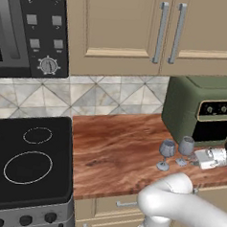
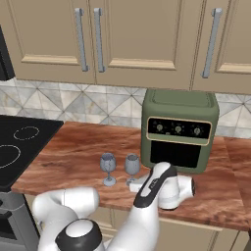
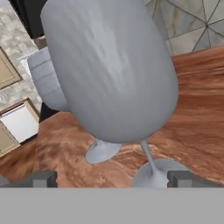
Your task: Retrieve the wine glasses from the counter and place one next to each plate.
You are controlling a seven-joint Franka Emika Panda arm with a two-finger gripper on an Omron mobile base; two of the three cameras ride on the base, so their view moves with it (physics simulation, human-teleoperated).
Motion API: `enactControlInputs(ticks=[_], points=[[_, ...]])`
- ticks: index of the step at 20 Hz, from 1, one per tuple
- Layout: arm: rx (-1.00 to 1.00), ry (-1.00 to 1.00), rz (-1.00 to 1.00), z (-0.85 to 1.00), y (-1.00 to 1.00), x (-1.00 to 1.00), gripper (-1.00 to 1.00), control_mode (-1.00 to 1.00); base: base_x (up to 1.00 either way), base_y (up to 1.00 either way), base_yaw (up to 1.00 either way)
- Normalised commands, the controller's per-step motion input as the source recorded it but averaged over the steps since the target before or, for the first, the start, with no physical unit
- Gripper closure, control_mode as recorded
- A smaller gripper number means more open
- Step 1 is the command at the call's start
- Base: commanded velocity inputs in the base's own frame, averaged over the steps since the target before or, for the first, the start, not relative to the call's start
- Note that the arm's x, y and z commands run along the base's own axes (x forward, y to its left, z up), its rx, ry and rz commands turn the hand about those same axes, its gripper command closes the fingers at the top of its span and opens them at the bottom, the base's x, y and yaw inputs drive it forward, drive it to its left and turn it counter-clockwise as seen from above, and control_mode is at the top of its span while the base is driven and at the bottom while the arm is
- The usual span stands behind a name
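Glasses both stood on the wood-grain tabletop (image 1: 113,149), side by side in front of the green toaster oven (image 2: 179,130); neither had been lifted. Left glass (image 2: 108,166) sat toward the stove (image 1: 28,162), right glass (image 2: 132,165) just beside it, closer to the oven door. Pincer (image 3: 111,178) was low at tabletop level, reaching in from the right, jaws spread wide apart with nothing clamped. In the hand view the right glass (image 3: 111,74) loomed very close, its bowl above the line between the two dark fingertips (image 3: 41,178), stem and round foot sitting between them. The other glass (image 3: 48,81) showed behind it, farther off. Whether a fingertip already touched the stem or foot could not be told.

Progress judged: very early. No glass grasped, none moved, no plate in sight, so both placements remained. Step in hand looked like lining up on the right glass before closing. Likely still to do: close on the stem or lower bowl, lift clear without knocking the neighbour, carry to a plate, then repeat for the second glass. Risk judged: glasses stood close together, so a sweep could tip the left one.
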Motion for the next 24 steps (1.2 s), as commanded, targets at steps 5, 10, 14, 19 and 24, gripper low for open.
enactControlInputs(ticks=[5, 10, 14, 19, 24], points=[[-0.07, 0.01, -0.15, -0.06, -0.04, 0.01, -1.0, -1.0, 0.0, 0.0, 0.0], [-0.01, 0.0, -0.06, -0.02, 0.0, 0.12, -1.0, -1.0, 0.0, 0.0, 0.0], [-0.01, 0.0, 0.0, 0.0, 0.03, 0.27, -1.0, -1.0, 0.0, 0.0, 0.0], [0.0, 0.0, 0.0, -0.08, -0.04, 0.09, -1.0, -1.0, 0.0, 0.0, 0.0], [-0.01, 0.06, 0.0, -0.25, -0.01, 0.07, -1.0, -1.0, 0.0, 0.0, 0.0]])
